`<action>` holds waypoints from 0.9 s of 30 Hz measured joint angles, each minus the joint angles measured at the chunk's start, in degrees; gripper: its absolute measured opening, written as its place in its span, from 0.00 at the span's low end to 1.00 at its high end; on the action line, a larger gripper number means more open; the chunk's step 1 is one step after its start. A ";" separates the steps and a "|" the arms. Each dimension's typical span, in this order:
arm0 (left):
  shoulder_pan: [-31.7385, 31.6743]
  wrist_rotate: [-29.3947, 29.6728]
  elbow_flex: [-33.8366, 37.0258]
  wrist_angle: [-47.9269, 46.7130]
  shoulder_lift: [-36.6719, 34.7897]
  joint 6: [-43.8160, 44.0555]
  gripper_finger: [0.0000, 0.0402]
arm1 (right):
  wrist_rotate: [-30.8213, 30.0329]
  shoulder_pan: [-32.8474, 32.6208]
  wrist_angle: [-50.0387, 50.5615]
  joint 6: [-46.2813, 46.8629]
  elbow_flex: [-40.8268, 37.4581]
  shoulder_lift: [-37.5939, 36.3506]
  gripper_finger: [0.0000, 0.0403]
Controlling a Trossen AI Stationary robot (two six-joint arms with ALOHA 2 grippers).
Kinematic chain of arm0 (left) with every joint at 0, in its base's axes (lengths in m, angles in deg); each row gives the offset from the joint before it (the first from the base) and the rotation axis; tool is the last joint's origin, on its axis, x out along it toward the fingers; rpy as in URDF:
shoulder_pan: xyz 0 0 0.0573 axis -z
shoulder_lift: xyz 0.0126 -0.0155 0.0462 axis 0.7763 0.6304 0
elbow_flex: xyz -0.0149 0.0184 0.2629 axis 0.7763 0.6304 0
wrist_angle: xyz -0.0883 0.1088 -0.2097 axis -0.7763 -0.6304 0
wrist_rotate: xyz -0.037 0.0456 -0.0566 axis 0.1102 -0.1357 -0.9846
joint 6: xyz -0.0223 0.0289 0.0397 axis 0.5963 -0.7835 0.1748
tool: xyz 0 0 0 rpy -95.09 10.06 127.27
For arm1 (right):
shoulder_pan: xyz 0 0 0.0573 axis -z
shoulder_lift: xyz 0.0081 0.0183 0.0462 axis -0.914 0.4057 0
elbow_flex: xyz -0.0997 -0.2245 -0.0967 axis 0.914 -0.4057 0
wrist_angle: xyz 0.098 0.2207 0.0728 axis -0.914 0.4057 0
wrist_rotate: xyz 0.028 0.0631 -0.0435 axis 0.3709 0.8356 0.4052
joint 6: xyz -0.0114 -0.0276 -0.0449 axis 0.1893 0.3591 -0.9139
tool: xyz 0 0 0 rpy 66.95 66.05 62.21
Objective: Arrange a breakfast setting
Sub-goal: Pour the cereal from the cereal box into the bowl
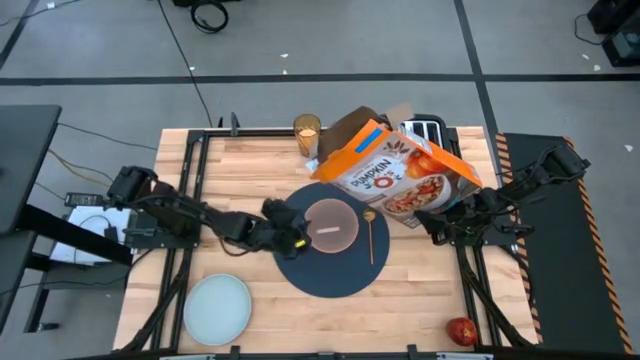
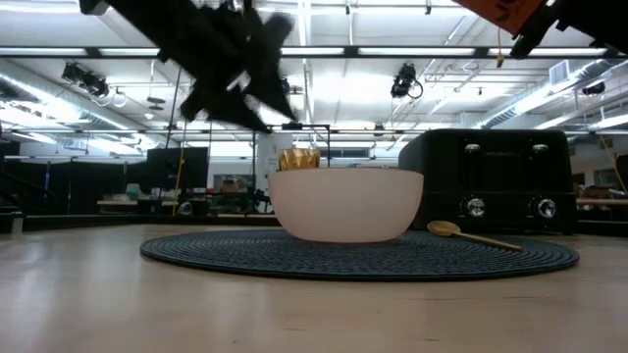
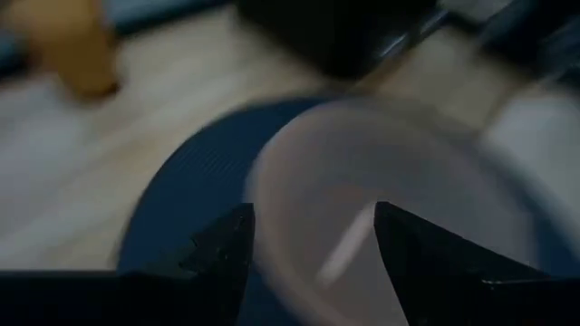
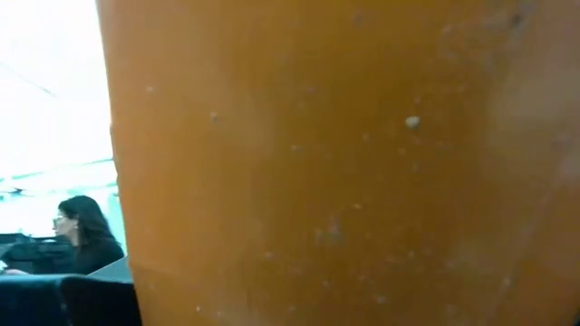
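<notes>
Holding a brown-and-orange cardboard cereal box [image 1: 400, 172] in my right gripper [image 1: 452, 213], I have it tilted in the air above the far right side of the large round dark-blue woven mat [image 1: 325, 270]; my fingers are clamped on the box's lower end. Printed across its front I can read "PUMPKIN" and part of a word ending in "O's", beside a picture of a bowl of cereal. From my right wrist, the box's plain orange-brown face [image 4: 344, 163] fills nearly everything, with a person seated in the room beyond it.

My left gripper [image 1: 290, 238] hovers over the mat's left edge, just beside the pinkish opaque round bowl [image 1: 331, 223], its fingers [image 3: 222, 254] parted and empty, with the bowl's rim between them as seen from my left wrist. The bowl sits on the mat, toward its far side. A gold metal spoon [image 1: 370, 235] lies on the mat just right of the bowl, handle pointing to the near edge.

Beyond the mat stands an amber juice glass [image 1: 306, 133], and a black toaster [image 1: 424, 128] shows behind the box. A pale blue-green round plate [image 1: 217, 307] rests left of the mat near the table's front, and a red apple [image 1: 461, 331] lies well to the mat's right at the front corner of the wooden table [image 1: 250, 170].
</notes>
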 joint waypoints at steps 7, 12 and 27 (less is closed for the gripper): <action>3.25 -2.14 5.06 45.38 1.18 -27.27 0.62 | 2.63 0.06 -0.40 1.10 1.68 0.52 0.76; 2.02 -7.14 5.55 61.16 2.98 -39.20 0.70 | 3.89 0.06 0.73 1.11 4.20 2.32 0.76; -6.63 -32.79 -1.56 90.24 17.06 -51.15 0.79 | 5.32 2.88 1.01 1.26 15.16 12.00 0.75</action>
